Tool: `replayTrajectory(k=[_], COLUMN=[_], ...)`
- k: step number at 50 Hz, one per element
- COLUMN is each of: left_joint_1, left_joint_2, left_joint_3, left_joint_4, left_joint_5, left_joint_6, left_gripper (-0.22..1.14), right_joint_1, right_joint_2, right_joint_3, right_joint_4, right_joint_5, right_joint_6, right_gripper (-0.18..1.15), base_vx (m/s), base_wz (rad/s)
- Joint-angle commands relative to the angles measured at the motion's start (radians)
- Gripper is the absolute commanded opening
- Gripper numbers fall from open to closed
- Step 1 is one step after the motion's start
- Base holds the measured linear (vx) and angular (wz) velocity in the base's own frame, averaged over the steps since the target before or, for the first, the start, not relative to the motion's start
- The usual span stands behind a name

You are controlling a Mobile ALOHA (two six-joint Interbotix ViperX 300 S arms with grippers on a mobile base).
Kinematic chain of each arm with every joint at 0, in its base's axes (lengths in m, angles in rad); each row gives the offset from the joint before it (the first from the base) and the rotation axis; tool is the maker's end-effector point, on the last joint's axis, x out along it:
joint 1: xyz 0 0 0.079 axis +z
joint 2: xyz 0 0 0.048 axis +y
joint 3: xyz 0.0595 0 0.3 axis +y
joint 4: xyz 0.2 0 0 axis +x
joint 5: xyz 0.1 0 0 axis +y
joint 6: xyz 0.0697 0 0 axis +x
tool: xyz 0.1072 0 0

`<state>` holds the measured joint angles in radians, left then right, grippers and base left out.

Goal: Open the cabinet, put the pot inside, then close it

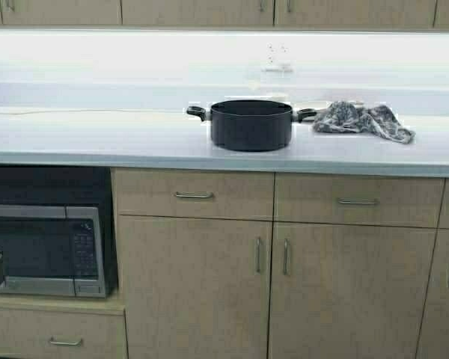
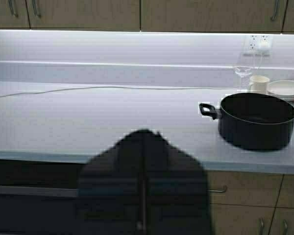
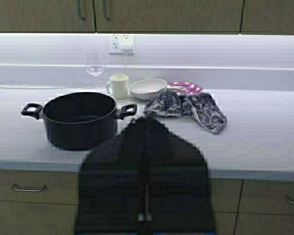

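Matte-black and lidless, the pot (image 1: 251, 125) is seen upright on the pale countertop (image 1: 97, 142), near the middle of the high view, with its two loop handles turned out to either side; nothing is held against it. Just beside its right handle a patterned grey cloth (image 1: 363, 121) is crumpled on the same surface. Behind the pot, as shown in the right wrist view, a cream mug (image 3: 118, 86), a stemmed glass (image 3: 95, 66), a shallow white bowl (image 3: 147, 88) and a pink dotted plate (image 3: 185, 88) are lined up near the backsplash, below a wall socket (image 3: 121, 43). Only the lower edge of the cabinet (image 1: 198, 12) is caught along the top of the high view; its two tan doors are shut, with slim handles at the seam. Below the counter, drawers and floor cabinet doors (image 1: 194, 288) are closed, and a microwave (image 1: 45, 250) is set in a recess on the left. The left gripper (image 2: 143, 142) is kept high in front of the counter edge, well apart from the pot, its fingers pressed together on nothing; the right gripper (image 3: 146, 128) is likewise held high before the counter, fingers apparently closed and empty, though the tips are dark and hard to separate.
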<state>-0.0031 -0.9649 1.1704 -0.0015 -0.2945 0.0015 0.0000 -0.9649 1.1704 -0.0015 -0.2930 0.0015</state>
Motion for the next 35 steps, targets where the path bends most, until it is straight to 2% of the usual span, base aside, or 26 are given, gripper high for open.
replayTrajectory(k=[1,5,10,35], left_joint_1=[-0.009,-0.009,-0.009,-0.009], left_joint_2=[0.000,0.000,-0.002,0.006], left_joint_3=[0.002,0.002,0.005,0.020], left_joint_4=[0.034,0.052,0.052,0.046], left_joint_5=[-0.012,-0.014,-0.014,-0.014], left_joint_6=[0.005,-0.002,-0.014,-0.067], left_gripper=[-0.01,0.07,0.04,0.03], right_joint_1=[0.008,0.008,0.008,0.008], right_joint_2=[0.014,0.020,0.025,0.060], right_joint_3=[0.009,0.014,0.011,0.014], right_joint_4=[0.002,0.000,-0.003,-0.011], right_joint_5=[-0.011,-0.009,-0.009,-0.009], right_joint_6=[0.011,0.028,0.043,0.046], right_gripper=[0.08,0.09,0.05,0.05], base_vx=[0.01,0.02,0.04,0.09], base_wz=[0.00,0.00,-0.01,-0.03])
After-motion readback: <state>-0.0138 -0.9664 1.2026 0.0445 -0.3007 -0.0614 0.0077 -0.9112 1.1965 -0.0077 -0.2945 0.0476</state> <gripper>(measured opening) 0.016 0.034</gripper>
